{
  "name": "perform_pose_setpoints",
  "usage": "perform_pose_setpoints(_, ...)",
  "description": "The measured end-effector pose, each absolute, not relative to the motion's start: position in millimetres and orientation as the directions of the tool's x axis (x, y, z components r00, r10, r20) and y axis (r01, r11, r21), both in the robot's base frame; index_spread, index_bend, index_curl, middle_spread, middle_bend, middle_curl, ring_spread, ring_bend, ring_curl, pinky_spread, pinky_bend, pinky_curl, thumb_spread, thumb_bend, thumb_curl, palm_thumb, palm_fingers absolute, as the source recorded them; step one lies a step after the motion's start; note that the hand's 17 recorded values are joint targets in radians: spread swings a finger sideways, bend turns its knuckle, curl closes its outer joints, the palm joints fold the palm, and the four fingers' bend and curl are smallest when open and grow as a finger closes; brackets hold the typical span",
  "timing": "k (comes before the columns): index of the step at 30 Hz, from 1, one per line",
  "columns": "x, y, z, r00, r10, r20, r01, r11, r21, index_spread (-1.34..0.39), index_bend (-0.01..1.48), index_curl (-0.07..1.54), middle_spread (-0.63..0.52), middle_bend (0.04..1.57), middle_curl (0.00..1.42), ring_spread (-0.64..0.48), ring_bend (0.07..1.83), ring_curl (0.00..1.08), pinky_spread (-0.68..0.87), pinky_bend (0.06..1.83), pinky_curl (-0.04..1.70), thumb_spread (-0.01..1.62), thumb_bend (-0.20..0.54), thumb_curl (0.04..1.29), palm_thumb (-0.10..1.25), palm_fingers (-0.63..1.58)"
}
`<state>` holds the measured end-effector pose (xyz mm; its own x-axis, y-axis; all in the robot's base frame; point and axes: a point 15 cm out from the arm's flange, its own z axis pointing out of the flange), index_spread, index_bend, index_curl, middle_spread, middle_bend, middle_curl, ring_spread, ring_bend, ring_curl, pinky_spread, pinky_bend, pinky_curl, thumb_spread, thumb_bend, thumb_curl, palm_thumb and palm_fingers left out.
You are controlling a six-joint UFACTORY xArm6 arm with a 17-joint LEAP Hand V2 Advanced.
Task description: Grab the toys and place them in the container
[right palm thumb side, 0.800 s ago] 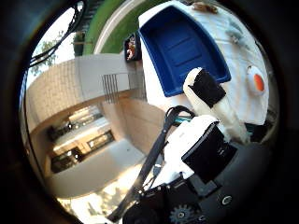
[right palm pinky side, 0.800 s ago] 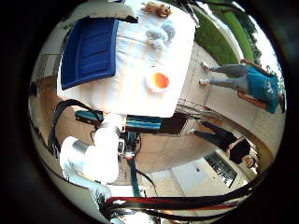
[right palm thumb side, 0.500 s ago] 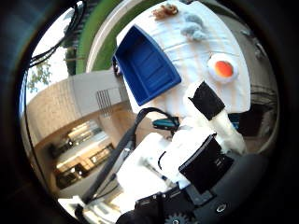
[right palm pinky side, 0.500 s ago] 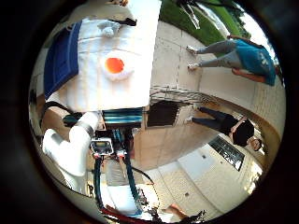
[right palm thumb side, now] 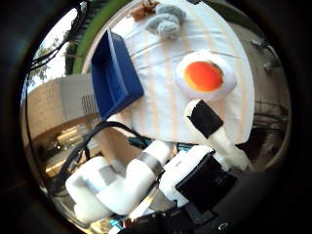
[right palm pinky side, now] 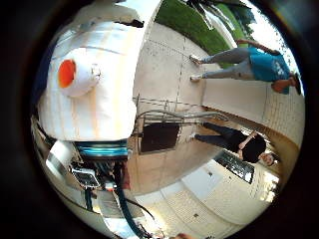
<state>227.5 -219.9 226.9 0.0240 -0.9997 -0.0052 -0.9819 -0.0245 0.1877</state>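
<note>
I see my hand (right palm thumb side: 207,146) open, holding nothing, a fingertip (right palm thumb side: 204,118) just below the egg toy (right palm thumb side: 205,77) mid-frame; bin (right palm thumb side: 113,78) upper left.

No text, label, number or sign can be read in either palm view. The fried-egg toy (right palm thumb side: 204,77), the blue container (right palm thumb side: 113,78) and the striped cloth on the desk (right palm thumb side: 161,105) beyond the robot hand (right palm thumb side: 209,146) carry no legible print.
</note>
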Motion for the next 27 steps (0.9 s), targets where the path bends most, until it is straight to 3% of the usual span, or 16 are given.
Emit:
perform_pose_setpoints(9, 242.4, -210.0, 168.6, 0.033, -0.999, -0.038, -0.972, -0.041, 0.231, -0.11, 0.17, 0.27, 0.02, 0.19, 0.34, 0.27, 0.40, 0.34, 0.43, 0.63, 0.15, 1.17, -0.020, 0.36, 0.65, 0.29)
perform_pose_setpoints(12, 246.7, -205.2, 169.3, 0.050, -0.998, -0.036, -0.972, -0.057, 0.229, -0.14, 0.14, 0.25, -0.04, 0.30, 0.38, 0.24, 0.59, 0.36, 0.44, 0.72, 0.13, 1.15, -0.008, 0.37, 0.71, 0.75)
perform_pose_setpoints(16, 254.7, -198.0, 169.5, 0.078, -0.997, -0.015, -0.967, -0.079, 0.242, -0.22, 0.09, 0.22, -0.08, 0.49, 0.47, 0.17, 0.83, 0.46, 0.42, 0.86, 0.18, 1.13, -0.010, 0.38, 0.76, 1.02)
perform_pose_setpoints(21, 261.5, -197.1, 174.7, 0.118, -0.991, 0.056, -0.954, -0.097, 0.284, -0.36, 0.16, 0.18, -0.14, 0.76, 0.62, 0.08, 1.11, 0.61, 0.38, 1.01, 0.25, 1.10, -0.010, 0.41, 0.83, 1.10)
perform_pose_setpoints(27, 256.9, -190.7, 203.3, 0.092, -0.995, 0.027, -0.942, -0.078, 0.325, -0.52, 0.36, 0.18, -0.19, 0.96, 0.77, -0.01, 1.21, 0.70, 0.30, 1.34, 0.38, 1.07, 0.015, 0.50, 0.98, 1.13)
